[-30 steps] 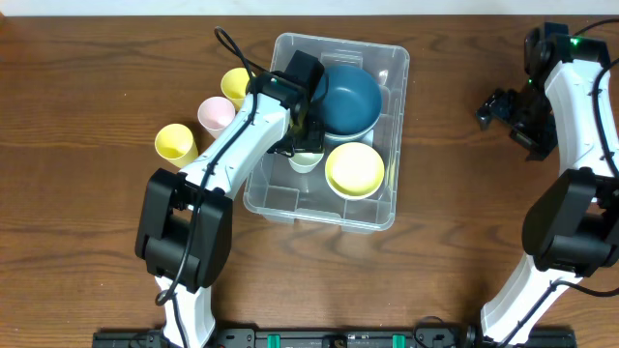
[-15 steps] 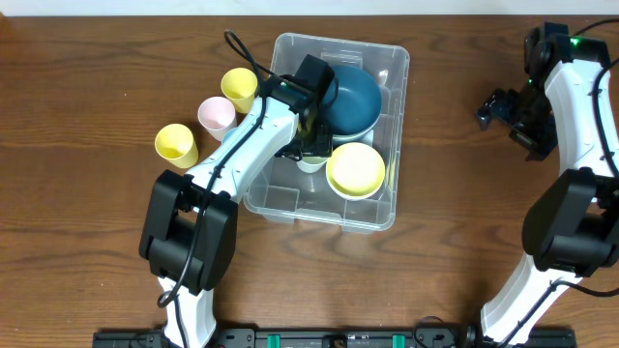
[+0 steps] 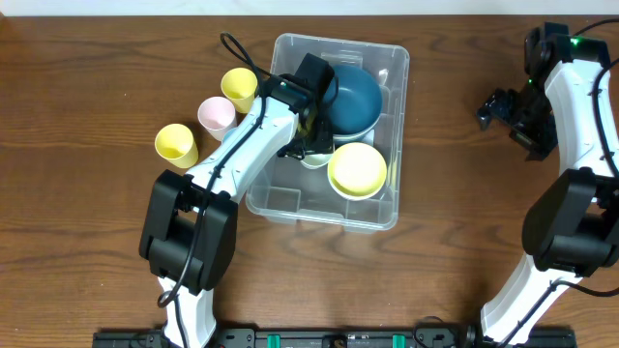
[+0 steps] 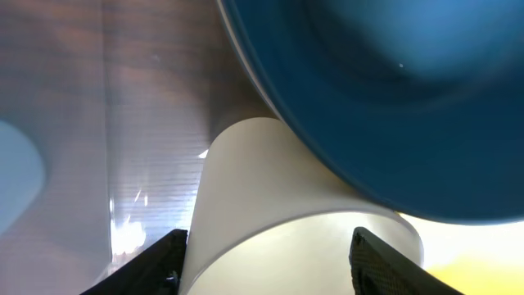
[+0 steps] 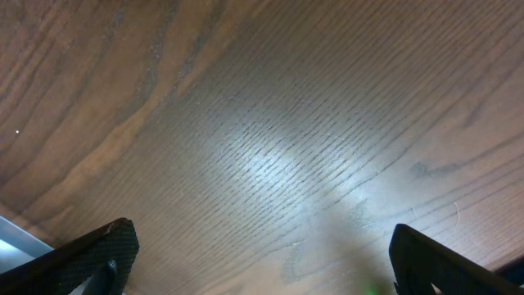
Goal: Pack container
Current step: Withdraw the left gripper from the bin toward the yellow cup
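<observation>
Container (image 3: pixel 282 199) sits just toward 12 o'clock from the centre of your surface (image 3: pixel 87 251). Your left pincer (image 4: pixel 270 250) is inside it, part open at a cream cup (image 4: pixel 246 176) against the dark blue bowl (image 4: pixel 385 106). Your right pincer (image 5: pixel 262 262) gapes wide at 3 o'clock.

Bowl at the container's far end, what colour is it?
The bowl is dark blue, clearest overhead.
</observation>
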`<state>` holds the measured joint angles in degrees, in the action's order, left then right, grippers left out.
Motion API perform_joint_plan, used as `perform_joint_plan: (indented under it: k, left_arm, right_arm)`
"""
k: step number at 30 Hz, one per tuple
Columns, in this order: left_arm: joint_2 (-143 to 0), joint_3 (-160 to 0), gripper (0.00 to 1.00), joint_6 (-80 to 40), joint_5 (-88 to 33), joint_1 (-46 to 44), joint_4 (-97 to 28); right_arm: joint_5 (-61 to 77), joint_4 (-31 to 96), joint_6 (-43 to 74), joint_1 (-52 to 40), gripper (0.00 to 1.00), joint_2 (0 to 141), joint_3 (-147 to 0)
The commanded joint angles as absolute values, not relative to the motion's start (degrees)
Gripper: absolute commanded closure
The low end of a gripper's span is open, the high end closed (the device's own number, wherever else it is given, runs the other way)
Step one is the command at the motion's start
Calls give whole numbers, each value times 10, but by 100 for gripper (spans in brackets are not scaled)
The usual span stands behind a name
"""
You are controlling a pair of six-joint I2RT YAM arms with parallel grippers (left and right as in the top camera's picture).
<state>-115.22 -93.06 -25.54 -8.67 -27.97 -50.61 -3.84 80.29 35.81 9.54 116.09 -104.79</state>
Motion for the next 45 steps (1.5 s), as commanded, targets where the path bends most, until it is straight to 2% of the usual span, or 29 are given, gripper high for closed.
perform_joint_plan:
  k: [1, 11, 14, 17, 26, 28, 30, 31, 35, 45]
  left_arm:
    - [-1153, -941, 38, -265, -128, -288, -497]
    - [-1153, -942, 38, -277, -128, -298, -486]
    - [-1153, -945, 27, -273, -128, -293, -488]
    - [-1153, -955, 21, -256, -128, -292, -496]
    - [-1153, -1035, 15, -232, -126, -292, -570]
    - [-1153, -1066, 11, -225, -124, -292, -598]
    - [-1148, -1107, 2, -223, -124, -290, -631]
    - [-1144, -1125, 2, -223, -124, -287, -642]
    - [-1112, -1186, 2, -250, -113, -256, -678]
    - [-1044, -1193, 2, -297, -52, -82, -806]
  right_arm:
    - [-41, 804, 368, 93, 1, 1152, -1047]
    - [-41, 804, 368, 93, 1, 1152, -1047]
    - [-41, 804, 368, 93, 1, 1152, -1047]
    - [-41, 804, 368, 93, 1, 1152, -1047]
    - [-41, 804, 368, 93, 1, 1152, -1047]
    - [-41, 804, 368, 93, 1, 1152, -1047]
    - [-41, 804, 368, 93, 1, 1152, -1047]
    - [-41, 804, 368, 93, 1, 1152, -1047]
    - [-41, 804, 368, 93, 1, 1152, -1047]
    - [-41, 804, 368, 93, 1, 1152, -1047]
